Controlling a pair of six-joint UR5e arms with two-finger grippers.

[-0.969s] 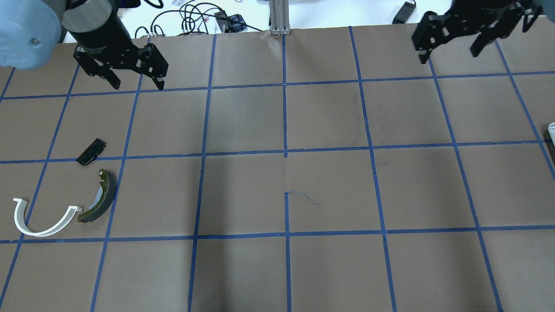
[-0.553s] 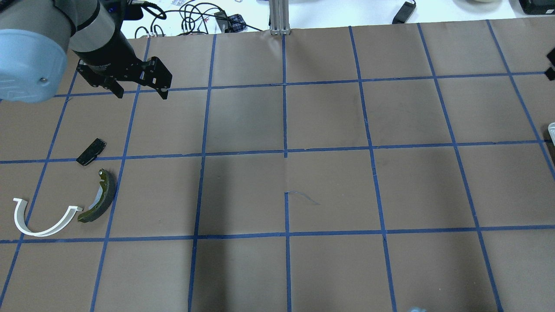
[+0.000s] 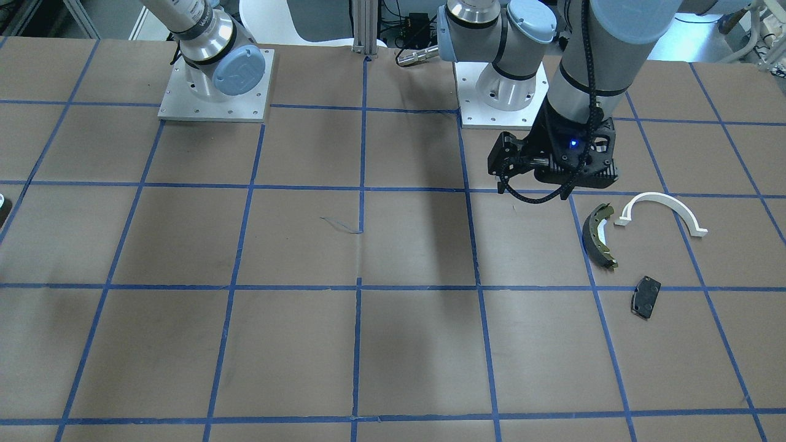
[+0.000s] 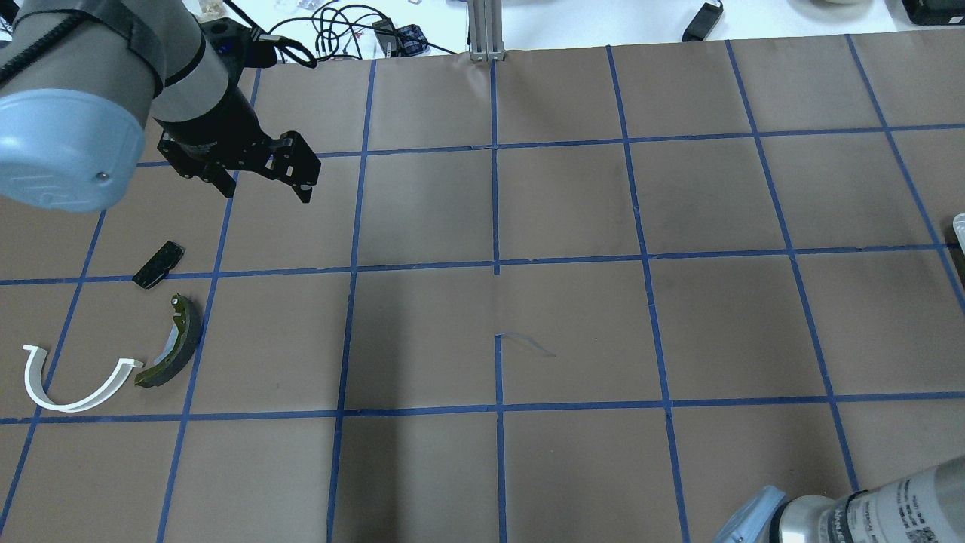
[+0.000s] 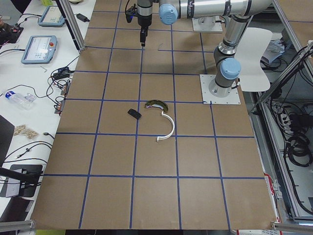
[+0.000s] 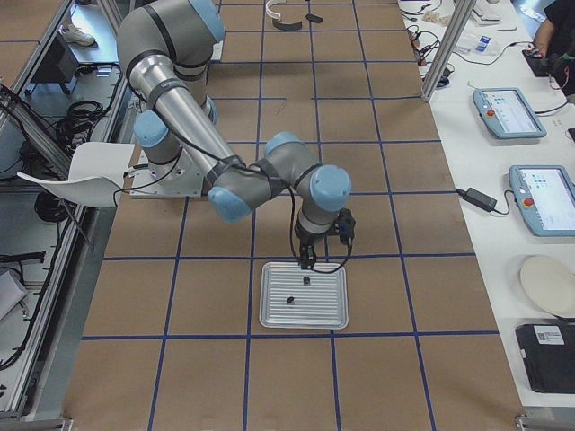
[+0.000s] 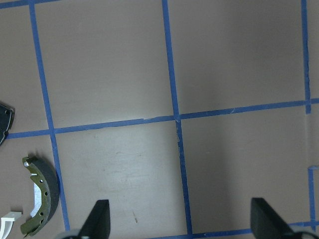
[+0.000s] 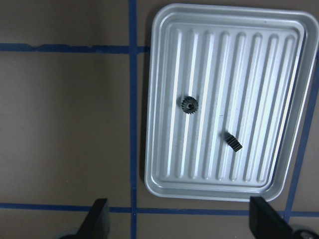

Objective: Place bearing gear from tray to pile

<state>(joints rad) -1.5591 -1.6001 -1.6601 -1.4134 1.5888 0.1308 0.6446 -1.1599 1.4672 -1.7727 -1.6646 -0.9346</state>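
A ribbed silver tray point(image 8: 284, 104) lies under my right gripper point(image 8: 180, 225). It holds a small round black gear point(image 8: 189, 104) and a small black toothed piece point(image 8: 232, 141) lying on its side. The right gripper is open and empty above the tray's far edge in the right exterior view point(image 6: 305, 262). The pile lies far off at the table's left: an olive-and-black brake shoe point(image 4: 175, 343), a white plastic arch point(image 4: 71, 396) and a flat black plate point(image 4: 158, 264). My left gripper point(image 4: 265, 192) is open and empty, high above the table beyond the pile.
Blue tape lines grid the brown table point(image 4: 573, 317). Cables and small items lie on the white bench point(image 4: 339, 30) past the far edge. My right arm's elbow point(image 4: 852, 513) shows at the overhead view's bottom right. A sliver of the tray point(image 4: 959, 223) shows at its right edge.
My left gripper has moved nearer and rightward, still open. My right gripper has left the overhead view past its right edge, and the right arm's elbow has come in at the bottom right.
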